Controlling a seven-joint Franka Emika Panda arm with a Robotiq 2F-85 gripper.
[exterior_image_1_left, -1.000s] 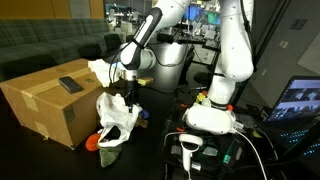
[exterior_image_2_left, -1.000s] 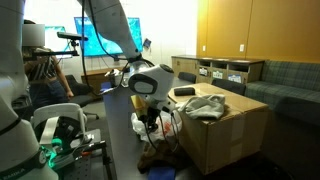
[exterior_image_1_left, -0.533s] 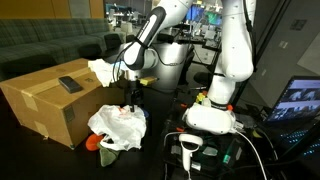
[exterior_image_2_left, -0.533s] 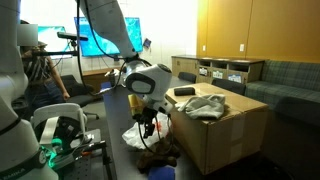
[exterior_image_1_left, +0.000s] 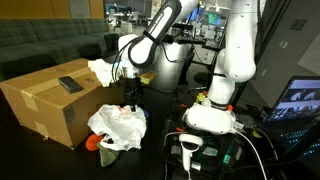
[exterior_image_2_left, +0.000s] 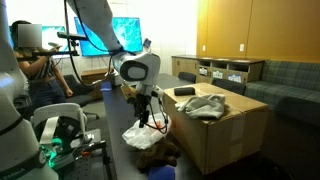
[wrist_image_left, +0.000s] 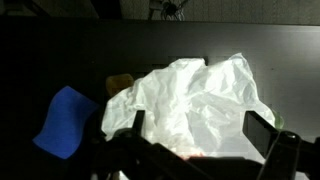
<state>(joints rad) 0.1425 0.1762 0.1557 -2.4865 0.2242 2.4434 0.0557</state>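
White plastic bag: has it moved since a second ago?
Yes. The white plastic bag sank down beside the cardboard box and now lies by its base.

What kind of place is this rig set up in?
Probably a robotics lab or office with a lounge corner: lit monitors at the back, a dark couch behind the cardboard box, and low shelving along the wall.

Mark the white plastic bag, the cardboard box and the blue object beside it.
white plastic bag (wrist_image_left: 195, 105): wrist view, crumpled middle.
cardboard box (exterior_image_1_left: 40, 112): an exterior view, side wall facing camera.
blue object (wrist_image_left: 65, 120): wrist view, its middle.
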